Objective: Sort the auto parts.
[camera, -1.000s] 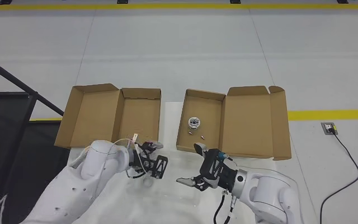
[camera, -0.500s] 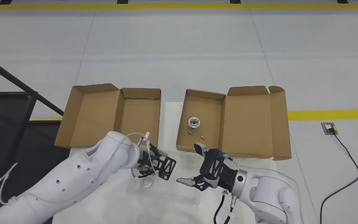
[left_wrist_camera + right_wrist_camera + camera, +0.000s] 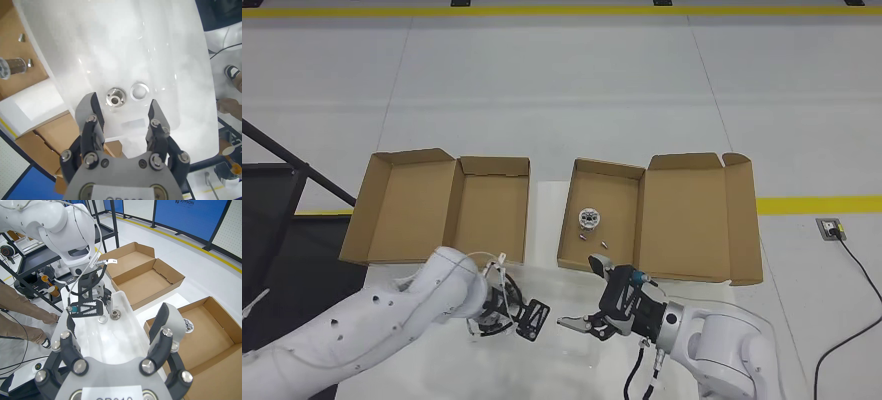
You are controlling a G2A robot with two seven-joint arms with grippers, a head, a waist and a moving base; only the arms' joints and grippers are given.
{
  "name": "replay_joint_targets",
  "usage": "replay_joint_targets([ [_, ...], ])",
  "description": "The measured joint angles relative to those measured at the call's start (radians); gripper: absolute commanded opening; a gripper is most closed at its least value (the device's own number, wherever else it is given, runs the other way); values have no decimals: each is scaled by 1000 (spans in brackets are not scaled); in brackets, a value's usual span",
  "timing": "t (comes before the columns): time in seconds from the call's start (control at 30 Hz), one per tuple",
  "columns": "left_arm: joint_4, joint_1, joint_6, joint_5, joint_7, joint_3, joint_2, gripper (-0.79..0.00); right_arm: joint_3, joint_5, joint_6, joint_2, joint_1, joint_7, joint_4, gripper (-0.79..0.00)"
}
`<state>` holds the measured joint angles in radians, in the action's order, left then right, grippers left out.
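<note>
Two parts, a flanged hub (image 3: 115,99) and a ring (image 3: 139,91), lie just apart mid-frame in the white bin (image 3: 170,56). The left tool (image 3: 123,103), gaping above them, should centre on the hub, clear of the ring; the right tool (image 3: 116,315) gapes empty too.

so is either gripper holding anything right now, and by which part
Nothing is held. The left gripper is open near the flanged hub and metal ring in the white tray; the right gripper is open and empty.

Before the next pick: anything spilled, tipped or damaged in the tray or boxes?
Nothing stands out. The hub and ring sit flat and apart in the tray, and the round part and two small pieces lie inside the right box.
</note>
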<state>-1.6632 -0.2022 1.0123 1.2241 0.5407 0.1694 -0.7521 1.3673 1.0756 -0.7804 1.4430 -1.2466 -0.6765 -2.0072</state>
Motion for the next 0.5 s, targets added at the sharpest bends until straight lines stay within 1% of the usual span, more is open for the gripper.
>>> replay_joint_targets([
  [0.07,14,-10,0,5,35,1,-6,-228,0,0,0,0,0,0,0,0],
  [0.1,22,-14,0,10,48,1,-9,-225,0,0,0,0,0,0,0,0],
  [0.2,52,-20,0,27,64,1,-20,-256,0,0,0,0,0,0,0,0],
  [0.23,62,-23,0,39,65,1,-25,-280,0,0,0,0,0,0,0,0],
  [0.37,100,-29,0,82,54,2,-42,-289,0,0,0,0,0,0,0,0],
  [0.4,110,-31,0,89,45,5,-46,-342,0,0,0,0,0,0,0,0],
  [0.43,121,-33,-2,100,34,10,-51,-354,0,0,0,0,0,0,0,0],
  [0.5,136,-40,-7,116,21,18,-58,-345,0,0,0,0,0,0,0,0],
])
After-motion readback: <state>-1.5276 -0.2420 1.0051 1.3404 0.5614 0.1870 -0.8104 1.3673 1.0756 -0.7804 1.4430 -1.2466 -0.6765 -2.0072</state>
